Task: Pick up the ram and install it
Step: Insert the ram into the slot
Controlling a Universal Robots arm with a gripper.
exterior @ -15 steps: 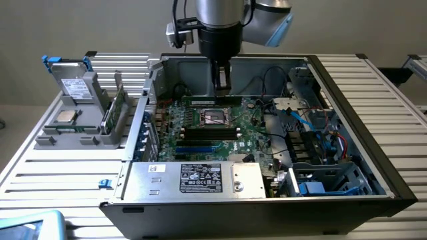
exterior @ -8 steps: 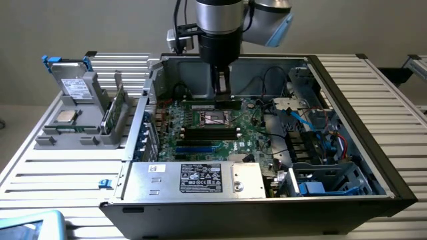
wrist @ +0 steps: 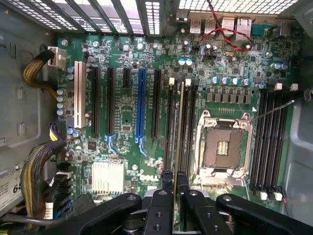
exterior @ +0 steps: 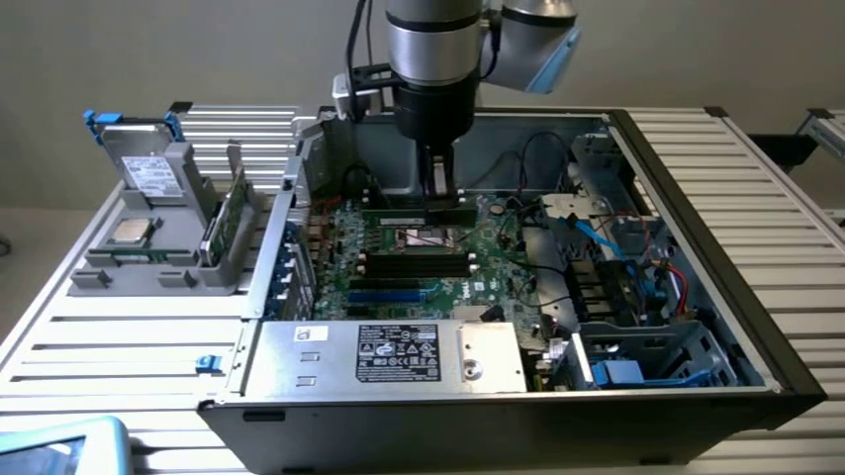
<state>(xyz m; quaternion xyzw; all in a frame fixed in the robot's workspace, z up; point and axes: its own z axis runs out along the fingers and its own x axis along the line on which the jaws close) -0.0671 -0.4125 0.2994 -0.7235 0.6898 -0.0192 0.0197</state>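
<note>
Hand (wrist: 174,180) nearly closed, pinching the ram (wrist: 181,127) edge-on over the memory slots (wrist: 168,127) beside the open processor socket (wrist: 222,147) on the motherboard (wrist: 124,105); best, I'd say, to hold it upright, parallel to its slot, and press evenly at both ends.

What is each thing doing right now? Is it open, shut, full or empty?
ram, held on edge along the memory slots; seated or not, cannot tell
gripper, shut on the ram
processor socket, empty
computer case, side open
</note>
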